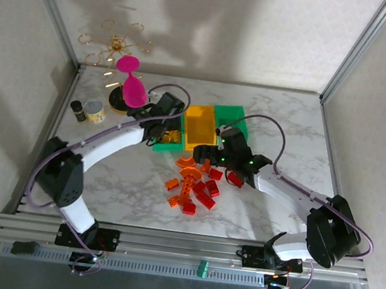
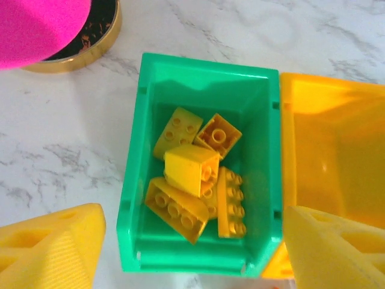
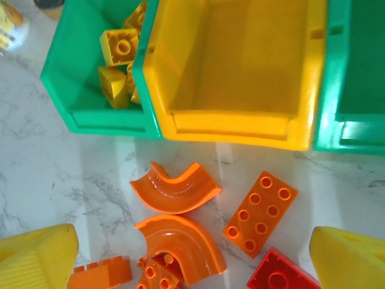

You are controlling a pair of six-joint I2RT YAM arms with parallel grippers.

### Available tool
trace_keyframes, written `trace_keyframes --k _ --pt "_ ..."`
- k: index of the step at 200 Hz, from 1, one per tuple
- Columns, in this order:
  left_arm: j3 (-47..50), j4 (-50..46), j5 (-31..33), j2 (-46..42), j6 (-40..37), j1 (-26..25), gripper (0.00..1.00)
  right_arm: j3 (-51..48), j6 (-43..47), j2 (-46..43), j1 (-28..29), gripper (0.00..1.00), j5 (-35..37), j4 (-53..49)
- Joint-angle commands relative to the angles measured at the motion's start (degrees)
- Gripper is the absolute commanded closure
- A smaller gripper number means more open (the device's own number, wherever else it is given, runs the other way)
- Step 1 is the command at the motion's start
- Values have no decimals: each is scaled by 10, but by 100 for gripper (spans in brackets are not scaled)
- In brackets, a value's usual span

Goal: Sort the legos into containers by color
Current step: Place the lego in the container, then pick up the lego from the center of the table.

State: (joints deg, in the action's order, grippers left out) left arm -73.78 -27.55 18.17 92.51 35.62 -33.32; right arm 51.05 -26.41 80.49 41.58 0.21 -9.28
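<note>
Tabletop (image 1: 286, 128) white marble — walls (image 1: 264, 26) beige | left fingers (image 2: 48, 247) apart | right fingers (image 3: 36, 259) apart

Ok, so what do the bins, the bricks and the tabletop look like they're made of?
Green bin: moulded plastic, smooth, soft sheen on its rim. Yellow bricks: hard glossy plastic, crisp studs. Curved orange pieces: glossy, maybe translucent plastic. Tabletop: white with grey veins, marble-look; stone or laminate, can't tell.

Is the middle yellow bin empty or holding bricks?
Empty. In the right wrist view the yellow bin has a bare floor; yellow bricks sit in the green bin beside it.
</note>
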Motion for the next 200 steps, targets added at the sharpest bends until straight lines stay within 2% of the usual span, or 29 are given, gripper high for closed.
trace_keyframes --k 1,26,63,93,163,200 --pt "68 26 -53 -59 19 -8 23 36 10 30 30 2 52 -50" --pt "138 50 -87 -130 27 -11 21 70 -2 69 51 2 75 -73" --pt "205 47 -83 -204 43 -11 18 107 -6 126 62 3 85 -74" --pt "250 48 -83 -250 67 -10 16 141 75 165 79 9 68 -71" --pt "344 29 -78 -351 134 -9 11 235 202 264 91 39 48 -152" --pt "387 10 -79 -404 164 -8 2 283 227 312 98 51 49 -179"
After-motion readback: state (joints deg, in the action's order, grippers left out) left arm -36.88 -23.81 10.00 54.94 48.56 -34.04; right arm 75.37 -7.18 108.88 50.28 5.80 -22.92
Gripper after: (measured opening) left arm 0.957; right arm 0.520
